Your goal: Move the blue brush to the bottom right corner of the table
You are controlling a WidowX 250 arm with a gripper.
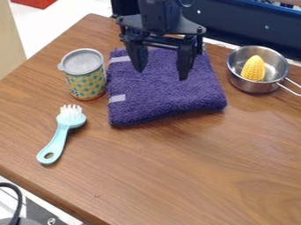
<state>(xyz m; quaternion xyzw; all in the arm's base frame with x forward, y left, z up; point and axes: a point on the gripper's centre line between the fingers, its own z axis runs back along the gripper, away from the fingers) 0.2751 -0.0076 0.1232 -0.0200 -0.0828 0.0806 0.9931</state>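
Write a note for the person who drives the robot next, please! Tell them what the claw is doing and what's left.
Gripper: open, nothing in it, over the folded purple towel.
Blue brush: lying on the left side of the table, bristles up, handle toward the near edge. The dotted cup stands just behind it.
Metal pan with the toy corn in it: at the back right.
Done: the brush is not at its goal yet.
Left: grasp the brush, carry it to the bottom right corner, set it down, let go.
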